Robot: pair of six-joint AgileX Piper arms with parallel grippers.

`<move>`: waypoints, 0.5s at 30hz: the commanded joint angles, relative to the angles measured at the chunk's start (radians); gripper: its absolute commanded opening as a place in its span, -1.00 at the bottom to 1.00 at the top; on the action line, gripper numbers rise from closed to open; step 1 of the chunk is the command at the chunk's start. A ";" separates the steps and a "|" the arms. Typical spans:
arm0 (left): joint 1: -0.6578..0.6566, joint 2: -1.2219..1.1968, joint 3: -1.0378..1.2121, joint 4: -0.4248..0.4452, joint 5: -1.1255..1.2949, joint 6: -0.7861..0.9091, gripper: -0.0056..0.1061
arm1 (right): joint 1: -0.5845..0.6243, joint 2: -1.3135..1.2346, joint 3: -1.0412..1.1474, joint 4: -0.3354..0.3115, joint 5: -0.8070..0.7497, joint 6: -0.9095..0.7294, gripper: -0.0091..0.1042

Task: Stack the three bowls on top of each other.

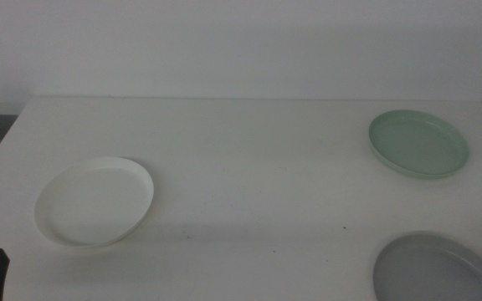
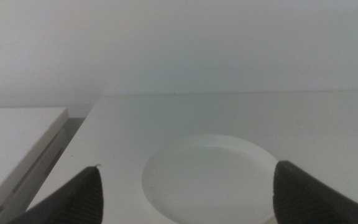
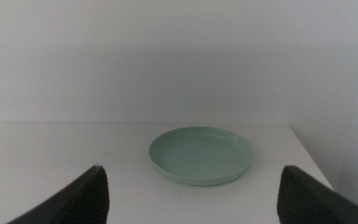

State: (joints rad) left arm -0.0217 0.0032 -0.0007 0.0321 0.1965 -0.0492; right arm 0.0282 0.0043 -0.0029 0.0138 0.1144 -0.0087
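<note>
I am holding both grippers, left gripper [image 2: 185, 196] and right gripper [image 3: 191, 196], spread wide, facing white bowl [image 1: 95, 201] and mint bowl [image 1: 418, 143]; nothing stacked.

No readable text or labels.

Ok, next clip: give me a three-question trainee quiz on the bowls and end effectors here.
1. True or false: two bowls are already stacked.
2. Which bowl faces the right end effector? A white B mint green C grey
3. Fill in: the left end effector is open towards the ___ bowl.

Key: 1 false; the white bowl, mint green bowl and grey bowl lie apart on the table. 2 B. 3 white.
</note>
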 commanded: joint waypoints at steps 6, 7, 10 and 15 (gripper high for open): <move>0.001 -0.003 0.001 -0.002 -0.014 -0.005 0.78 | 0.001 -0.004 -0.068 -0.006 0.035 0.048 0.80; 0.001 -0.003 0.001 -0.002 -0.014 -0.005 0.78 | 0.001 0.004 -0.104 -0.006 0.066 0.054 0.80; 0.001 -0.003 0.001 -0.002 -0.014 -0.005 0.78 | 0.001 0.077 -0.233 -0.008 0.208 0.062 0.80; 0.001 -0.003 0.001 -0.002 -0.014 -0.005 0.78 | 0.001 0.250 -0.516 -0.006 0.551 0.084 0.80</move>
State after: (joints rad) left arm -0.0217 0.0032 -0.0007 0.0321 0.1965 -0.0492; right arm 0.0282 0.2089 -0.4430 0.0138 0.5451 0.0657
